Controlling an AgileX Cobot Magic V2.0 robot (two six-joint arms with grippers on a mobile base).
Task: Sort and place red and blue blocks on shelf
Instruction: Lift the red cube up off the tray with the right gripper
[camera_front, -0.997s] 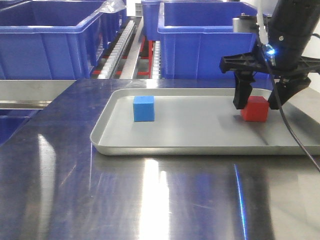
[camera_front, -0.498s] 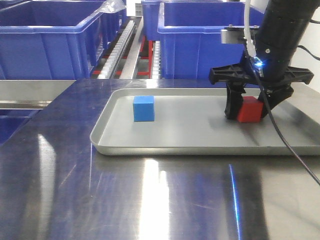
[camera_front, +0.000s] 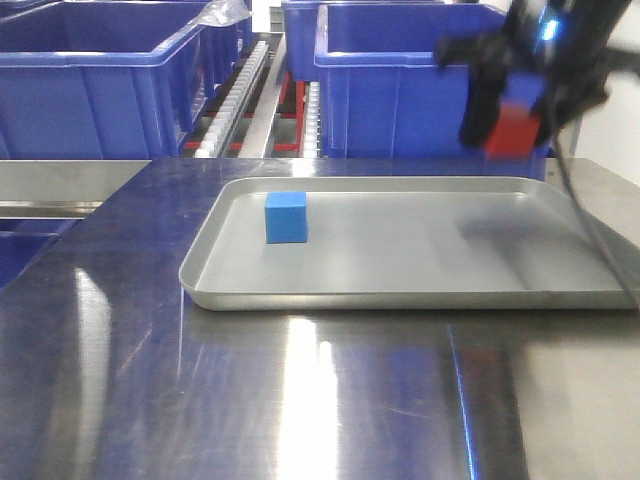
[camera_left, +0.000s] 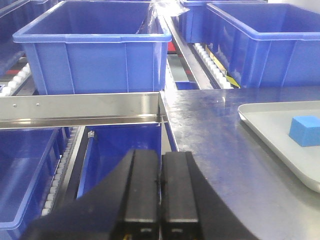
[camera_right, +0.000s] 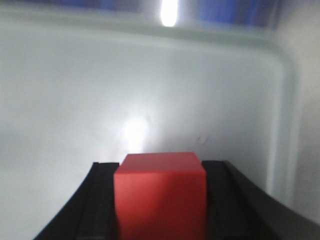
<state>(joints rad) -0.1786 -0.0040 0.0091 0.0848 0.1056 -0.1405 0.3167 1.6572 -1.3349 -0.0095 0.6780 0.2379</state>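
- Shelf (camera_front: 70, 185) behind tabletop, blue bins (camera_front: 100, 90) on it.
- Tray (camera_front: 400, 298) on tabletop.
- Right gripper (camera_front: 513, 128) clamps red block (camera_right: 160, 192), up above tray's far right.
- Left gripper (camera_left: 160, 185) fingers pressed together, empty.
- Blue block (camera_front: 286, 218) sits in tray, left side.

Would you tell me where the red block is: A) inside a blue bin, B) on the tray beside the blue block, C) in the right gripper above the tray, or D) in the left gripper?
C: the right gripper grips the red block above the tray, which holds only the blue block.
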